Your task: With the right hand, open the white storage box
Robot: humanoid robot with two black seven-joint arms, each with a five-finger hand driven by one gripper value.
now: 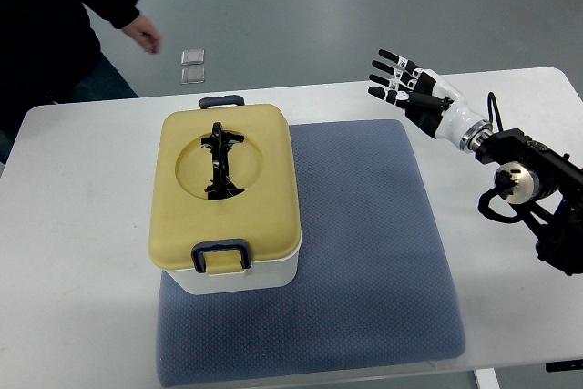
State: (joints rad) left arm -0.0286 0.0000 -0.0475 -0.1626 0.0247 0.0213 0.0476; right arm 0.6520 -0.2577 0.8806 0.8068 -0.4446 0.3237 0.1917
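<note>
Overhead, the right hand (403, 87) hovered with fingers spread, holding nothing, well apart from the white storage box (225, 198). Box sat closed under its yellow lid (264, 170) on the blue mat (364, 252), tabletop (82, 252) beneath.

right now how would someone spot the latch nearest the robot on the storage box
On the white table lies a blue-grey mat with the storage box on its left part. The latch is the dark clip on the yellow lid's near edge; its twin sits on the far edge.
</note>
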